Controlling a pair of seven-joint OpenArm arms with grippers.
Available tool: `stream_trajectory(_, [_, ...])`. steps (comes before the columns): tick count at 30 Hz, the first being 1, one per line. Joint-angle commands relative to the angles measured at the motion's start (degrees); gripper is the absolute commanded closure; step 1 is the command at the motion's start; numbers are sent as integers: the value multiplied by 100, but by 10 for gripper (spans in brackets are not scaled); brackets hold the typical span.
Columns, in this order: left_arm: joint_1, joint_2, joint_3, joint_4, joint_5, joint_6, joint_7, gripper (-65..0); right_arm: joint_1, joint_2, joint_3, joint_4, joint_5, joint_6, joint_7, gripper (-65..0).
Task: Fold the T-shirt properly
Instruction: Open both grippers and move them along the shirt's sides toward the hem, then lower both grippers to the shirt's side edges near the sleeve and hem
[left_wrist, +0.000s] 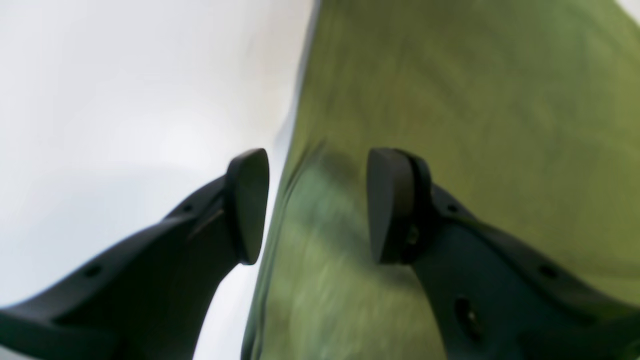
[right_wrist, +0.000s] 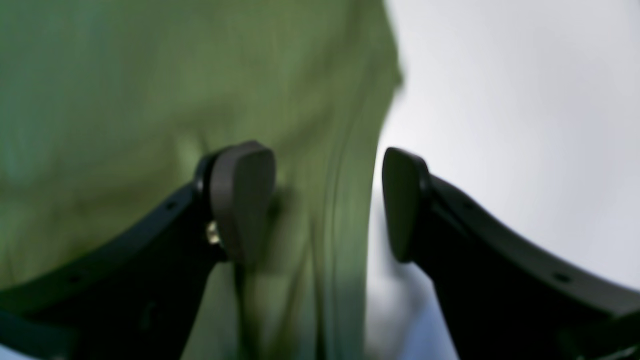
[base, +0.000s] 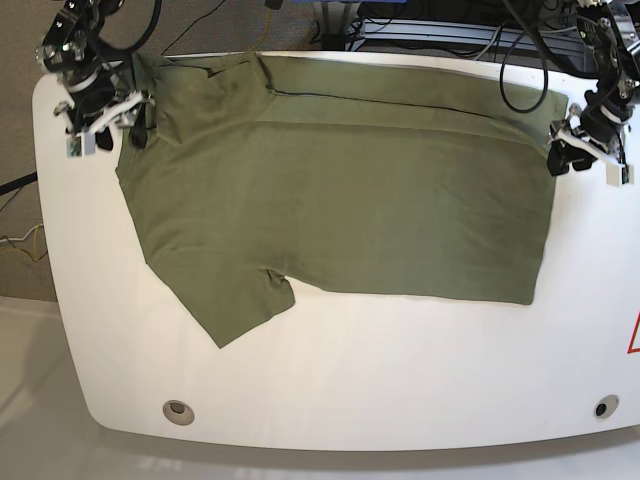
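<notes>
Bare table (base: 340, 380) beside T-shirt (base: 340, 210)

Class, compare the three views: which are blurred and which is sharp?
Left wrist view: T-shirt smeared, streaky; end effector pads crisper. Right wrist view: cloth and table equally soft. Base view: sharp throughout, evenly lit, shirt wrinkles readable.

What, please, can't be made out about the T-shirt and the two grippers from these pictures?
- Left wrist view: the T-shirt is motion-blurred; its edge by the left gripper shows no detail.
- Right wrist view: blur hides the weave and hem by the right gripper.
- Base view: grippers too small to show finger contact; the folded-over far strip hides the cloth beneath it.
</notes>
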Motion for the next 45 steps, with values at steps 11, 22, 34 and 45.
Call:
stream_trajectory(11, [-358, -153, 152, 303, 301, 26, -47, -300, 1134, 97, 69, -37, -125, 4, 71, -344])
stream_trajectory(22, [-714, -217, 239, 244, 200, 18, -21, -299, 2434, 507, -53, -918, -228, 1, 129, -355])
stream_trajectory(34, [-1504, -517, 807, -530, 249, -1, -8, -291, 3940, 887, -438, -3035, -368, 29, 483, -354])
stream_trajectory(45, [-2176, -512, 1048, -1664, 431, -22, -67, -291, 4729, 992, -808, -4551, -689, 107, 892, -355])
